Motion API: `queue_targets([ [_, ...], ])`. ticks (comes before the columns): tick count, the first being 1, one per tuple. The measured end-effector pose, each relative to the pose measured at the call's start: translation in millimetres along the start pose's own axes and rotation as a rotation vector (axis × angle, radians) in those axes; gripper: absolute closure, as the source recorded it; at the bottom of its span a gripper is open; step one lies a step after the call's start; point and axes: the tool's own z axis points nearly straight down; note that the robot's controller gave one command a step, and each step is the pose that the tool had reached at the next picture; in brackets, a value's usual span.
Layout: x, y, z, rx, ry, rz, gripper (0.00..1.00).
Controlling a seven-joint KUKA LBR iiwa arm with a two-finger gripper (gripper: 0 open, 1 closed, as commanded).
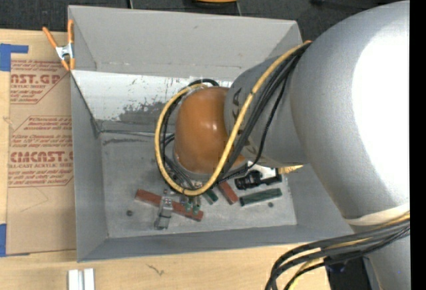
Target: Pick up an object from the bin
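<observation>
gripper low over the front clutter, claw state hidden

the arm reaches in from the right. its orange cover, ringed by yellow and black cables, sits over the middle of the bin. the gripper pokes out just below the cover, down near the bin floor and toward the front wall. the cover and cables hide most of it, so i cannot tell whether the claw is apart or together, or whether anything is clamped in it.

the things nearest the gripper form a small cluster on the floor by the front wall. a red strip lies flat just to its left. a small grey piece lies just in front of it. a second strip, also red-brown, lies beside the grey piece, and whether the two touch i cannot tell.

to the right of the gripper, close under the arm, lie more loose things. there are green bits, a red block, a black part with a pale patch on it, and a green bar lying flat near the front right of the floor.
</observation>
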Motion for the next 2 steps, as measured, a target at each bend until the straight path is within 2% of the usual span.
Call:
queue_targets([
  [1, 9.0, -4.8, 26.1, 0.001, 0.0, -0.074, 0.0],
  [2, 1.4, -13.5, 30.1, 0.0, 0.001, 0.059, 1.0],
])
